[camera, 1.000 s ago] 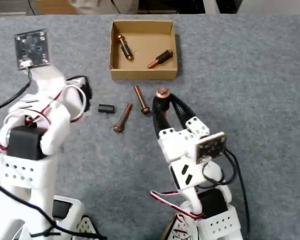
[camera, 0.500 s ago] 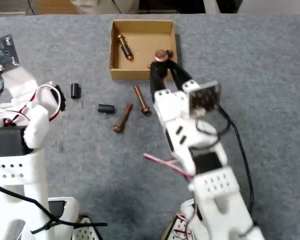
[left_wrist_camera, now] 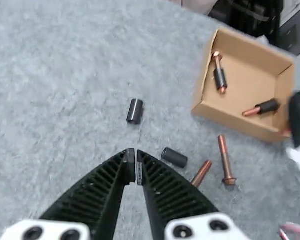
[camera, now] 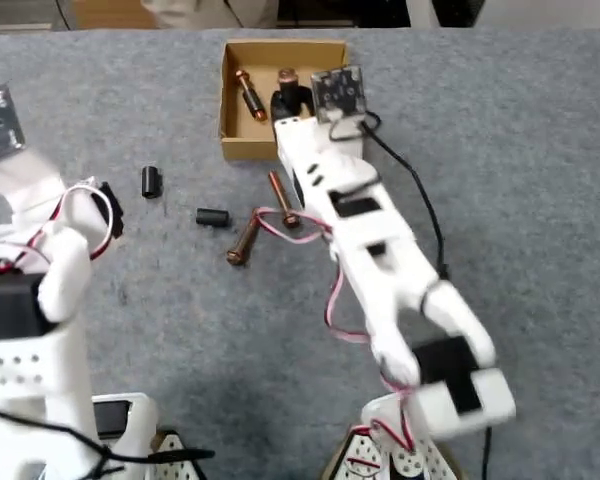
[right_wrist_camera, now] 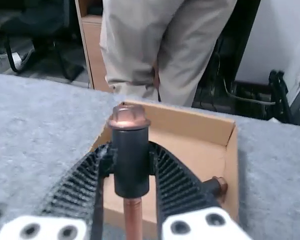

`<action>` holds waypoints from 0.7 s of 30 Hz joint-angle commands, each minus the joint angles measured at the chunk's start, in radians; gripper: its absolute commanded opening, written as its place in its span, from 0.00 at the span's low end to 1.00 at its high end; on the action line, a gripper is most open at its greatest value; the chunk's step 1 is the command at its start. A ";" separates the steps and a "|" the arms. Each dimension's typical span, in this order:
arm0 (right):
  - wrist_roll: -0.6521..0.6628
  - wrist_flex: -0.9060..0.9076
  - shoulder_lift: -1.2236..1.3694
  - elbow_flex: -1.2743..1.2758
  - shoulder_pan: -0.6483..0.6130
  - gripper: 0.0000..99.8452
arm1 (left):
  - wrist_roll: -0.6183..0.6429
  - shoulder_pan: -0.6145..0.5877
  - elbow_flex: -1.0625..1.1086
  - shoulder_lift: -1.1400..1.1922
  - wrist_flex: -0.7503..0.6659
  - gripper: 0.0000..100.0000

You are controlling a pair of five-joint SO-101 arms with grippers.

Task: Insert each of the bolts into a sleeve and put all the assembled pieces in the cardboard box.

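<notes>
The right hand (right_wrist_camera: 130,150) is clenched on a black sleeve (right_wrist_camera: 131,167) that has a copper bolt (right_wrist_camera: 128,119) pushed through it; the bolt stands upright, flanged head on top, its shank showing below the sleeve; in the high view the hand and its load are over the cardboard box (camera: 285,150), which sits at the far middle of the grey surface (camera: 520,150). Inside the box a sleeved bolt (camera: 249,96) lies along the left side, head toward the far wall; a second sleeved bolt (left_wrist_camera: 262,107) lies close to the right wall, seen from the left wrist. Just near of the box two bare bolts rest on the surface; the straighter bolt (camera: 283,198) lies beside the right arm with its head at the near end; the slanted bolt (camera: 245,236) lies to its left, close but apart from it. A loose sleeve (camera: 212,217) lies on its side just left of the slanted bolt; another sleeve (camera: 151,181) lies farther left, well apart from the box. The left hand (left_wrist_camera: 135,167) has its fingers pressed together with nothing between them; it hangs above the surface on the left, near of the two loose sleeves.
</notes>
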 commanded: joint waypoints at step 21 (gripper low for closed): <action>-0.002 0.069 0.822 -0.954 0.085 0.00 | -0.072 0.000 0.143 -0.163 -0.103 0.02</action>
